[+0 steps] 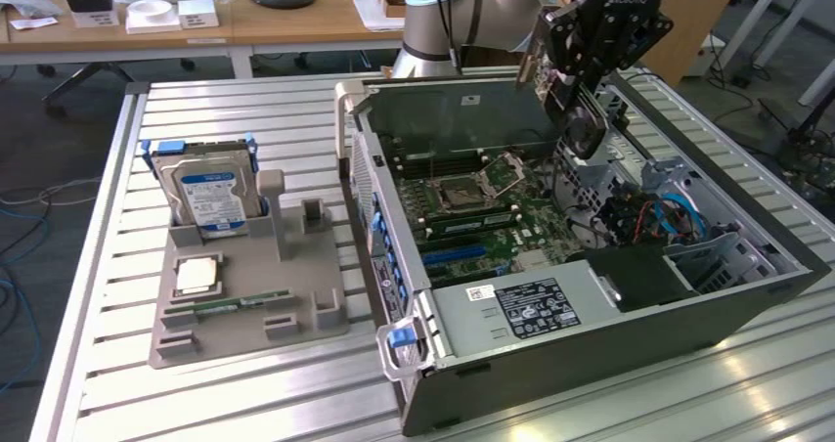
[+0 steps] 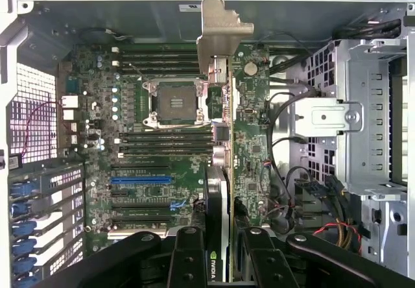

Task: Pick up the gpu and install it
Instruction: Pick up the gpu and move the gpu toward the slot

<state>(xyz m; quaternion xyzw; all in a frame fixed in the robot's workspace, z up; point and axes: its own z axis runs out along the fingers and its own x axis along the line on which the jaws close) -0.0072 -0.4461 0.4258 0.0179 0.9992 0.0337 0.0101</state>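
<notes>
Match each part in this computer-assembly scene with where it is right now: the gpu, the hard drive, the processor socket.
Things:
1. gpu
2. hard drive
3. processor socket

Places:
A. standing upright in the grey holder beside the case
B. on the motherboard inside the open case
C. clamped in the gripper above the open case

Pairs: 1-C, 2-A, 3-B
</notes>
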